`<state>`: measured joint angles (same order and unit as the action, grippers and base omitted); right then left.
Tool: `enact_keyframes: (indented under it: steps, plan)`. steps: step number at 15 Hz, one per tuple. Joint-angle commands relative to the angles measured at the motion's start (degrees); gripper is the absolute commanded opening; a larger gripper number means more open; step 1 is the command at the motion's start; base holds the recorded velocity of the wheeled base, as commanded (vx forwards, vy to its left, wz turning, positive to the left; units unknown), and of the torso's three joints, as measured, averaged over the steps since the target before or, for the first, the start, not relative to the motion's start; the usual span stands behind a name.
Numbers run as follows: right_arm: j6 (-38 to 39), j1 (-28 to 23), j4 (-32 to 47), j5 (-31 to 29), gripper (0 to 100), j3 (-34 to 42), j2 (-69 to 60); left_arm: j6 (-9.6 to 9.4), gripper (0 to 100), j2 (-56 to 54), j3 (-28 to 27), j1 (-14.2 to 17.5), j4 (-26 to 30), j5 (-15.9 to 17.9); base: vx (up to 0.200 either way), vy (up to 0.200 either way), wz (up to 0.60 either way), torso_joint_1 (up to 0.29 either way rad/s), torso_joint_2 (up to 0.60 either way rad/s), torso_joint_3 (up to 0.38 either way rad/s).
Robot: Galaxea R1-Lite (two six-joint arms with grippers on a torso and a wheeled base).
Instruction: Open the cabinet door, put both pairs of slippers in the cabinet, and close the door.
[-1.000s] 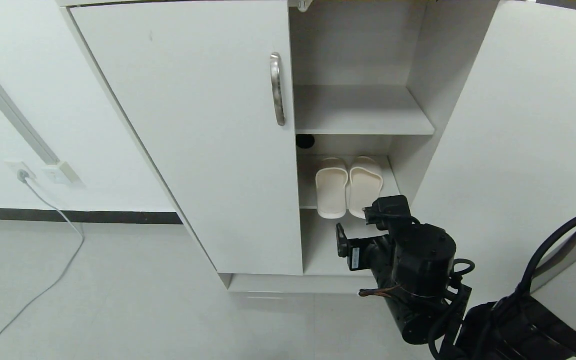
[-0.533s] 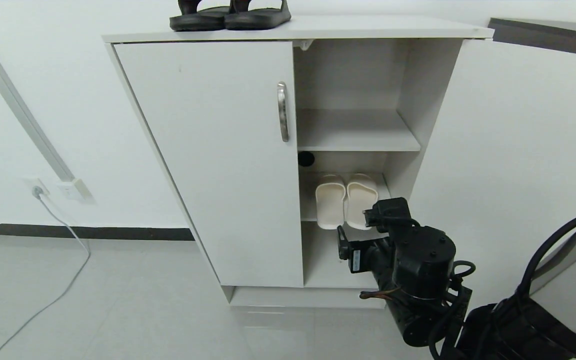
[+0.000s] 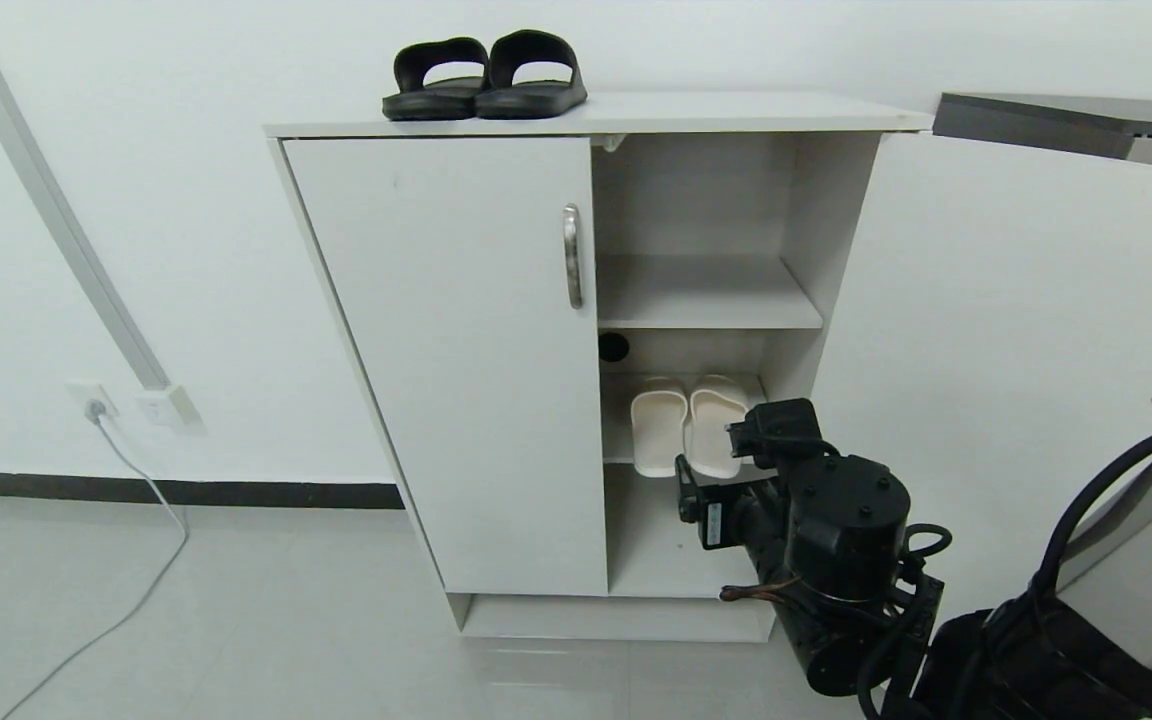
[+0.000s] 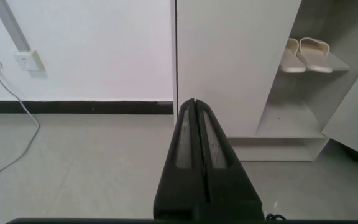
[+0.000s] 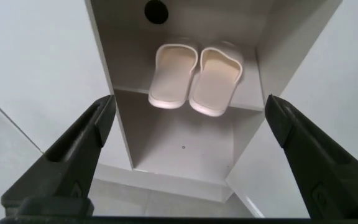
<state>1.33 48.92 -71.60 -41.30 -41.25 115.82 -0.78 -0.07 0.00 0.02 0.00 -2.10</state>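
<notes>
A pair of black slippers (image 3: 484, 80) stands on top of the white cabinet (image 3: 636, 112). A pair of cream slippers (image 3: 688, 425) (image 5: 196, 81) (image 4: 306, 54) lies side by side on the middle shelf, behind the open right door (image 3: 1016, 330). The left door (image 3: 456, 360) is closed, its metal handle (image 3: 572, 256) upright. My right gripper (image 3: 726, 460) (image 5: 189, 106) hovers open and empty just in front of the lower compartment, below the cream pair. My left gripper (image 4: 194, 112) is shut on nothing, low over the floor, pointing at the cabinet's left door.
A wall socket with a grey cable (image 3: 96, 410) sits left of the cabinet, the cable trailing over the floor. The upper shelf (image 3: 706, 295) and the bottom compartment (image 3: 656, 550) are bare. A grey ledge (image 3: 1076, 118) runs behind the open door. Tiled floor lies open at the left.
The head camera has lifted, so the cabinet top and the black slippers have come into the picture. The right arm keeps its place before the open compartment.
</notes>
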Motion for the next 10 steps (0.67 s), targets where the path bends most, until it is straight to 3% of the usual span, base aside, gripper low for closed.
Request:
enact_keyframes:
  steps: [1, 10]
  plan:
    - [-0.01, 0.03, -0.04, -0.01, 100, 0.03, 0.19, -0.01, 0, 0.07, 0.00, -0.02, 0.00, -0.01, 0.000, 0.200, 0.00, 0.002, 0.01, 0.032]
    - [-0.01, -0.93, -0.04, -0.01, 100, 0.82, 0.10, -0.01, 0, 0.07, 0.00, 0.06, 0.00, -0.01, 0.000, 0.200, 0.00, 0.004, 0.00, 0.006]
